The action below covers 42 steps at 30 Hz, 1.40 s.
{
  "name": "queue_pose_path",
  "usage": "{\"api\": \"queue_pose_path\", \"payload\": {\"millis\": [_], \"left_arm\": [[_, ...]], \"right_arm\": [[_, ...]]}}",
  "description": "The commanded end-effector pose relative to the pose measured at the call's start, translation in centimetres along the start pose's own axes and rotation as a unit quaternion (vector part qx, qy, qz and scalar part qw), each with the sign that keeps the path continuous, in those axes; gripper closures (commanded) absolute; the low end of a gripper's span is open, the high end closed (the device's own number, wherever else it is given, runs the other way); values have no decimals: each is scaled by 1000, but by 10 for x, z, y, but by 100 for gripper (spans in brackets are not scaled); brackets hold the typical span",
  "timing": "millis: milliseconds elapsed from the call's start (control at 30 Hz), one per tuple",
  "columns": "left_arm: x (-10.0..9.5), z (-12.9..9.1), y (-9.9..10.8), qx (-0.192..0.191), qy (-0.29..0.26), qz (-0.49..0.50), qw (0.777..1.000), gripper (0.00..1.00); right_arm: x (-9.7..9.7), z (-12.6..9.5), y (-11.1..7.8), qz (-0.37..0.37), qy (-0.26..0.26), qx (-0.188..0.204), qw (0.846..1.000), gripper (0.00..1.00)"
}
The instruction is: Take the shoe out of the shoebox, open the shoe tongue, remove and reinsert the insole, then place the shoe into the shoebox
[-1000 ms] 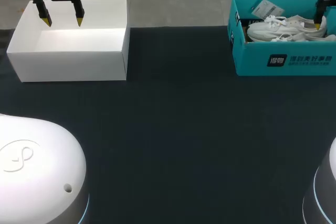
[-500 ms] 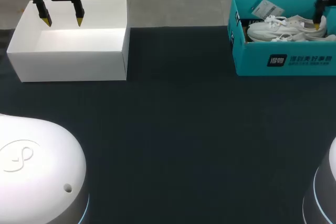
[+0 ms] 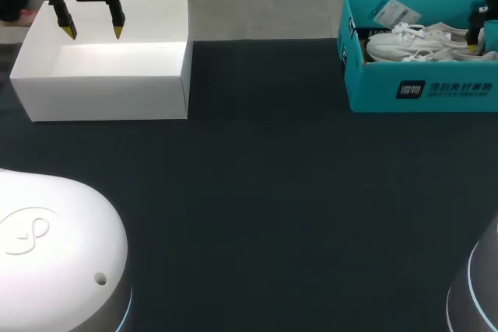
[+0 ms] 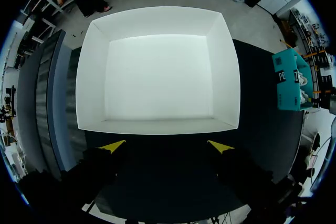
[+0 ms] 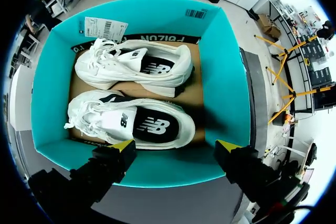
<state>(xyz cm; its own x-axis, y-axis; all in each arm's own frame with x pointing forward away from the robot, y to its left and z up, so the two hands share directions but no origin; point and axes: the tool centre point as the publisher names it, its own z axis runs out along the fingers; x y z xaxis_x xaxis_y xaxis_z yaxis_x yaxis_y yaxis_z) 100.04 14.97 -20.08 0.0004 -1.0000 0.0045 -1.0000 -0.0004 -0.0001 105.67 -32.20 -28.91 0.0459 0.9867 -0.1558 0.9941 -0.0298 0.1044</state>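
In the upper right, over the shoebox (image 3: 420,89), the right claw (image 5: 176,146) hangs fingers apart — a shoe (image 5: 131,124) just ahead of its tips; upper left, the left claw (image 3: 92,32) is spread too.

Light from above is washing the white box (image 3: 101,99) into pale glare, while the dark table (image 3: 272,192) is looking dull. The shoes (image 5: 136,121) are throwing soft shadows, seemingly downward.

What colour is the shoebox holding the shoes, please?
Teal; the shoebox shows best in the right wrist view.
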Motion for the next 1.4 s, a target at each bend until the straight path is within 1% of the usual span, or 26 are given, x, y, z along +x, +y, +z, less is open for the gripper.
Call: {"api": "queue_pose_path", "payload": {"millis": [33,200,433,567,667,733,767,800,833,867,900,933,1100,1167,1400], "left_arm": [[0,0,0,0,-1,0,1000,0],[0,0,0,0,-1,0,1000,0],[0,0,0,0,-1,0,1000,0],[0,0,0,0,-1,0,1000,0],[0,0,0,0,-1,0,1000,0],[0,0,0,0,-1,0,1000,0],[0,0,0,0,-1,0,1000,0],[0,0,0,0,-1,0,1000,0],[0,0,0,0,-1,0,1000,0],[0,0,0,0,-1,0,1000,0],[0,0,0,0,-1,0,1000,0],[0,0,0,0,-1,0,1000,0],[0,0,0,0,-1,0,1000,0],[0,0,0,0,-1,0,1000,0],[0,0,0,0,-1,0,1000,0]], "right_arm": [[-9,18,7,1,6,9,1000,0],[-14,32,8,-3,4,14,1000,0],[-11,52,13,-17,2,23,1000,0],[-10,67,14,-17,2,38,999,0],[-11,75,12,-18,3,43,999,7],[-12,82,12,-16,2,51,999,6],[-13,85,12,-14,1,50,999,16],[-14,87,12,-11,-2,53,999,41],[-15,89,12,-8,-6,56,998,59],[-15,89,12,-5,-6,56,998,71],[-16,89,12,-4,-6,56,998,89],[-17,90,12,-1,-7,57,998,100],[-20,89,11,9,-10,58,998,100],[-22,87,10,16,-20,56,998,100],[-29,76,10,34,-25,53,998,100]]}}
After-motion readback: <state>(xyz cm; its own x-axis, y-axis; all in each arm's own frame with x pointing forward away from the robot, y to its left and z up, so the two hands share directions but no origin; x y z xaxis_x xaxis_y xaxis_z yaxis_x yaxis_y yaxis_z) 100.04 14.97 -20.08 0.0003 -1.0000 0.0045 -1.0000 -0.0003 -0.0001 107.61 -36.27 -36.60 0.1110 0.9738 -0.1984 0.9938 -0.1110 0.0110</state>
